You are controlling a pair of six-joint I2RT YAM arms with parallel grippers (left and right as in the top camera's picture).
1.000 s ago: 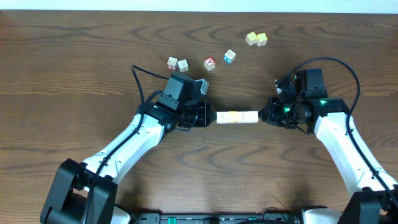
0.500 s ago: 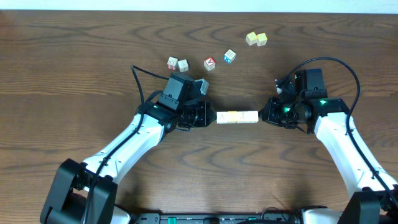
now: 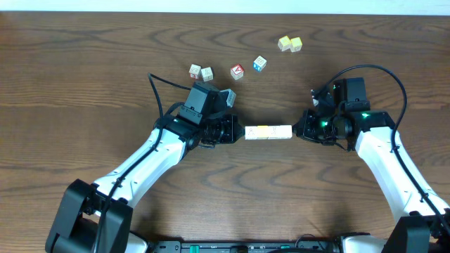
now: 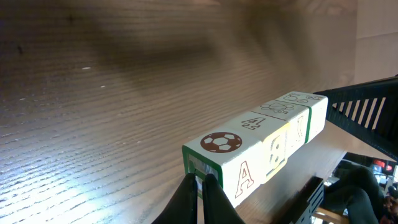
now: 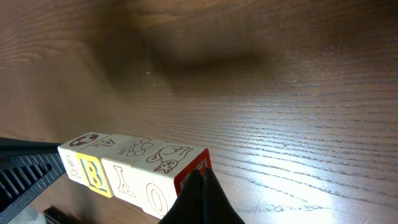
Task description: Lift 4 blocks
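Blocks [image 3: 268, 132] look pale overhead; left wrist view shows football, 4, A

From overhead you look straight down on the whole table [image 3: 84, 84]. Your two wrist views sit low and close, facing each other along the row of blocks [image 3: 268, 131], which all three share.

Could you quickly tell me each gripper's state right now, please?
Left gripper: closed, tip against the block row's end.
Right gripper: closed, tip against its other end.

Robot lab bench: two white arms [image 3: 162, 151] on wood-grain table [image 3: 70, 84].
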